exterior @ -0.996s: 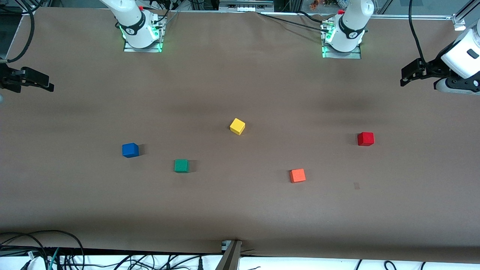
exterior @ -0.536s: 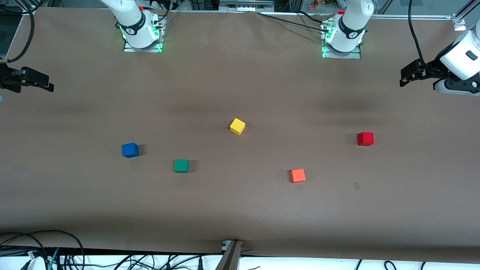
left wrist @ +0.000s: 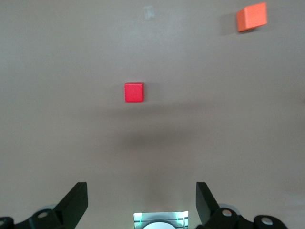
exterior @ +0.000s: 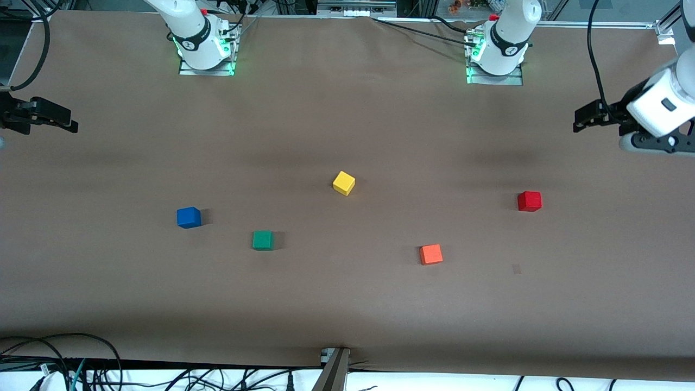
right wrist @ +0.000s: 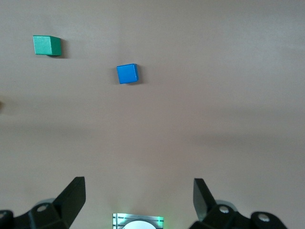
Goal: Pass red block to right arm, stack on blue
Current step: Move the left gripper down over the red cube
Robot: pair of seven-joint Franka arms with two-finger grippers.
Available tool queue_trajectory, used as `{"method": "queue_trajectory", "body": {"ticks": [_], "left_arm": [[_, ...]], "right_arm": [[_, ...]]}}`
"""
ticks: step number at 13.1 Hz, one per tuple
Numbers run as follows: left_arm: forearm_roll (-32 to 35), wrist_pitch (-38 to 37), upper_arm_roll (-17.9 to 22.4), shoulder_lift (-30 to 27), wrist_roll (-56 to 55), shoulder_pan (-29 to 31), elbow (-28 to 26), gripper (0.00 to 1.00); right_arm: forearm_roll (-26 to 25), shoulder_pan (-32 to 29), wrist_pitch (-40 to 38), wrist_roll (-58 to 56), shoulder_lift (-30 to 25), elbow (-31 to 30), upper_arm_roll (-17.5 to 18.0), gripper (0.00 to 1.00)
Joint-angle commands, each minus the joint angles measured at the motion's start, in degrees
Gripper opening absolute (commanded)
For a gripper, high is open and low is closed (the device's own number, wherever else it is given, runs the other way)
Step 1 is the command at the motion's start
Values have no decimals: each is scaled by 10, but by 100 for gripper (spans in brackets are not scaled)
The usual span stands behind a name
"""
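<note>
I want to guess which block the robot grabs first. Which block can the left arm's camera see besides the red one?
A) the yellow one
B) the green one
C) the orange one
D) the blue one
C: the left wrist view shows the red block and the orange block on the table, with the open left hand above them; blue and green appear only in the right wrist view.

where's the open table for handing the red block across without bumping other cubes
The widest bare stretch lies between the arm bases and the yellow cube, farther from the front camera than every cube. Another runs nearer the camera than the green cube and orange cube. The tightest gap is between the blue cube and the green cube. The red block sits alone.
</note>
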Motion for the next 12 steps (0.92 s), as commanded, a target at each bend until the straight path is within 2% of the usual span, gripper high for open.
{"method": "queue_trajectory", "body": {"ticks": [1,3,8,12], "left_arm": [[-8,-16,-1,34,9,26,7,100],[-5,-11,-1,63,33,30,4,100],[1,112,-1,164,74,35,-7,100],[1,275,-3,143,74,35,-133,100]], "right_arm": [[9,-2,-3,-3,7,15,-1,100],[9,-2,-2,-3,7,15,-1,100],[9,-2,-2,-3,9,16,-1,100],[10,-2,2,-3,9,15,-1,100]]}}
